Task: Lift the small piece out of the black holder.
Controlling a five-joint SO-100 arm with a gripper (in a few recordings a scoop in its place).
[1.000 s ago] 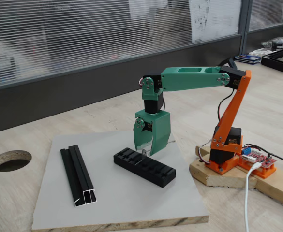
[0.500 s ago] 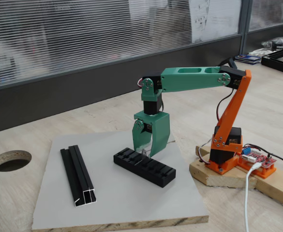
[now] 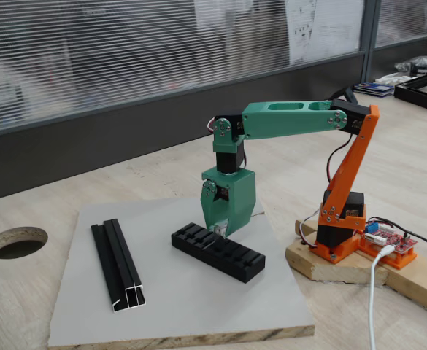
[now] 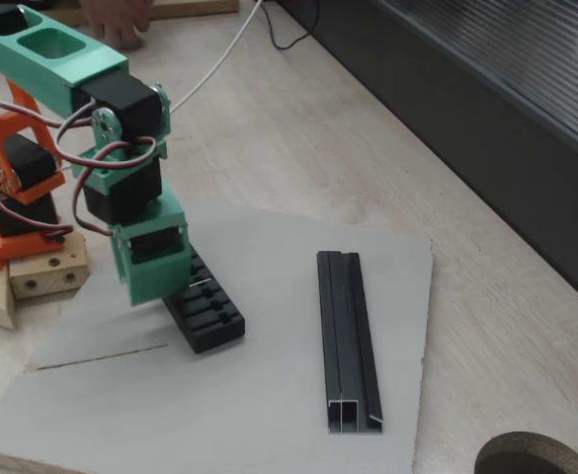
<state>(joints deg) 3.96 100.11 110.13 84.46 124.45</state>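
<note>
The black holder, a slotted block, lies on the grey board. My green gripper points straight down onto the holder's middle. Its fingers are still partly open at the small piece, a tiny grey tab standing in a slot. In the other fixed view a thin edge of the small piece shows just beside the green finger, still at the holder's top.
A long black channel rail lies on the same board, apart from the holder. The orange arm base stands on a wooden block beside the board. A round hole is cut in the table. A person's hand is at the far edge.
The jaws have narrowed a little but are still partly open over the holder's middle. The arm has stayed at about the same place and height.
</note>
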